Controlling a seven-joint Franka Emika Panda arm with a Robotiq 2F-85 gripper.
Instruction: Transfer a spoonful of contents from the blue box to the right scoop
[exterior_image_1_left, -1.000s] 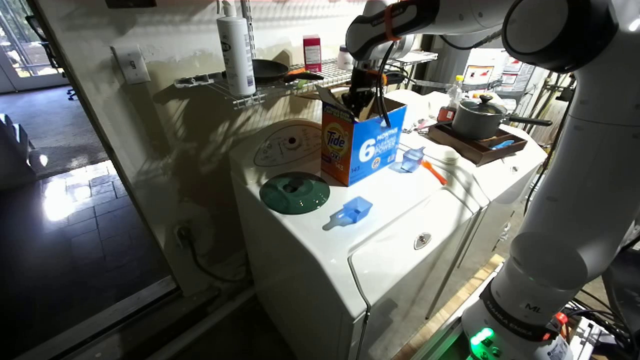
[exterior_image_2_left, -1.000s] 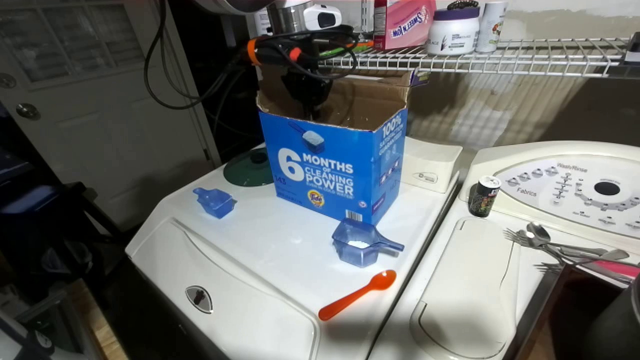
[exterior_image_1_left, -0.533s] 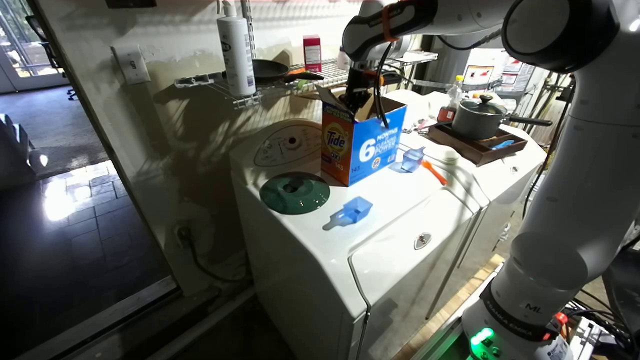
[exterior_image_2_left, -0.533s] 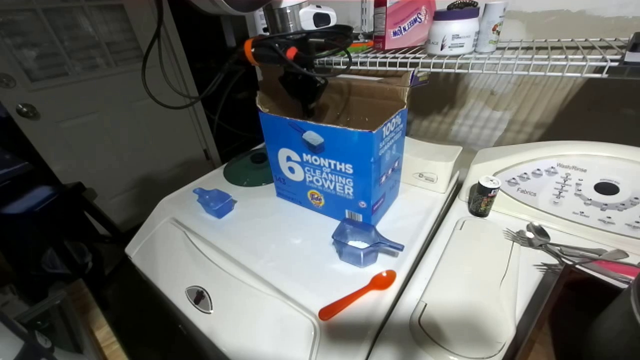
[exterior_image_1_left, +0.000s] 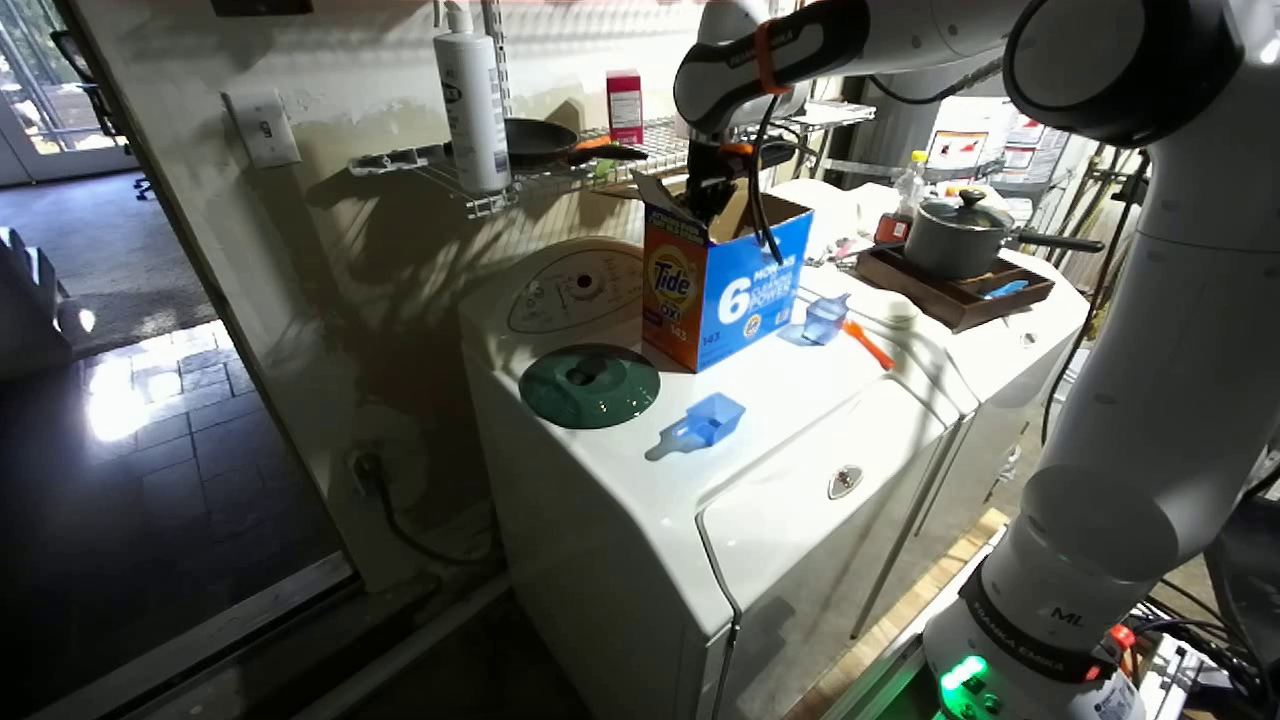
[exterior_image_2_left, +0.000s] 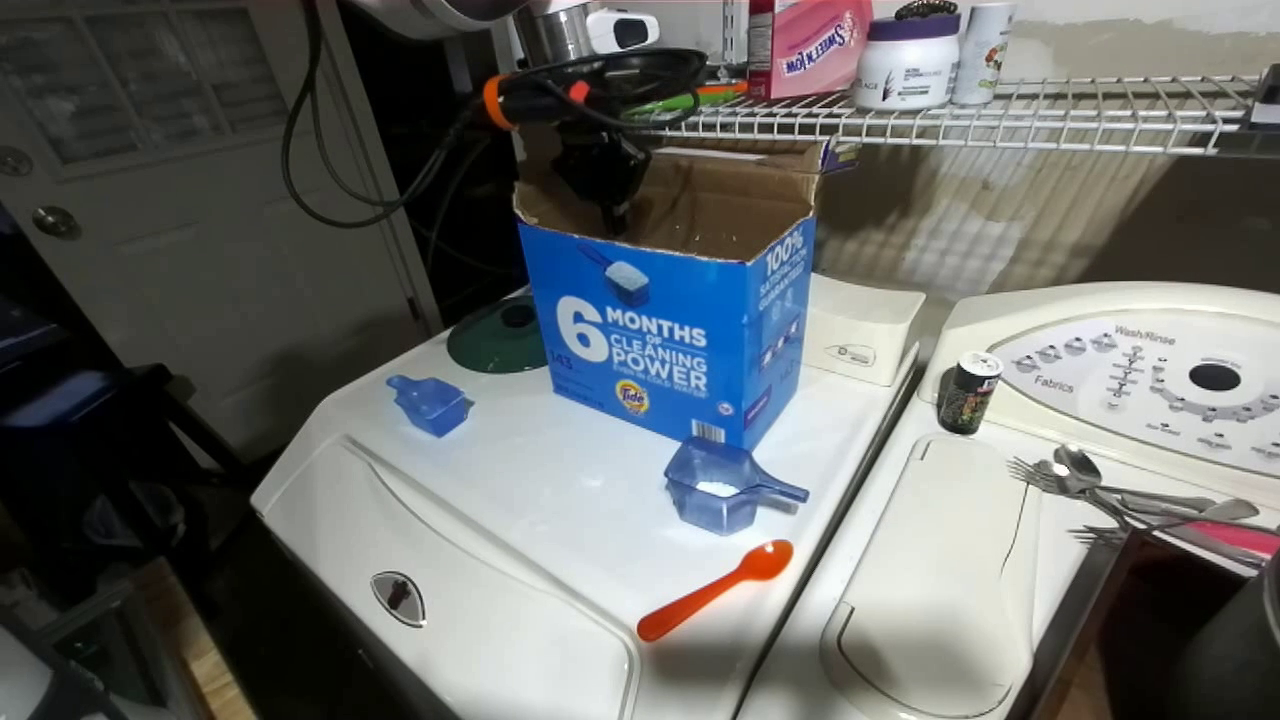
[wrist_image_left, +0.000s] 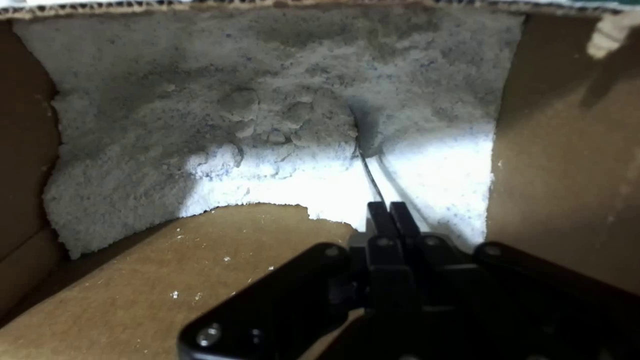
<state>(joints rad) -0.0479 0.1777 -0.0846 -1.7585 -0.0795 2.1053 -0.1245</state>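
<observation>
The blue box (exterior_image_2_left: 650, 330) stands open on the white washer top, its front marked with a large white 6. It also shows in an exterior view (exterior_image_1_left: 752, 285). White powder (wrist_image_left: 200, 110) lies inside it in the wrist view. My gripper (wrist_image_left: 393, 206) reaches into the box and is shut on a thin metal spoon (wrist_image_left: 369, 131). The spoon's bowl end is partly sunk in the powder. The exterior views show the gripper (exterior_image_2_left: 613, 215) at the box opening, its spoon hidden by the walls. The right scoop (exterior_image_2_left: 715, 490), pale and translucent, holds some white powder; it also shows in an exterior view (exterior_image_1_left: 825, 320).
A deeper blue scoop (exterior_image_2_left: 432, 403) sits near a green lid (exterior_image_1_left: 590, 386). An orange spoon (exterior_image_2_left: 715, 590) lies beside the right scoop. A wire shelf (exterior_image_2_left: 1050, 115) hangs behind the box. A brown tray (exterior_image_1_left: 940, 285) bears a pot (exterior_image_1_left: 955, 240).
My gripper and wrist have shifted slightly to the left in both exterior views, and tilted a little, while staying in the box opening. The box and scoops have not moved.
</observation>
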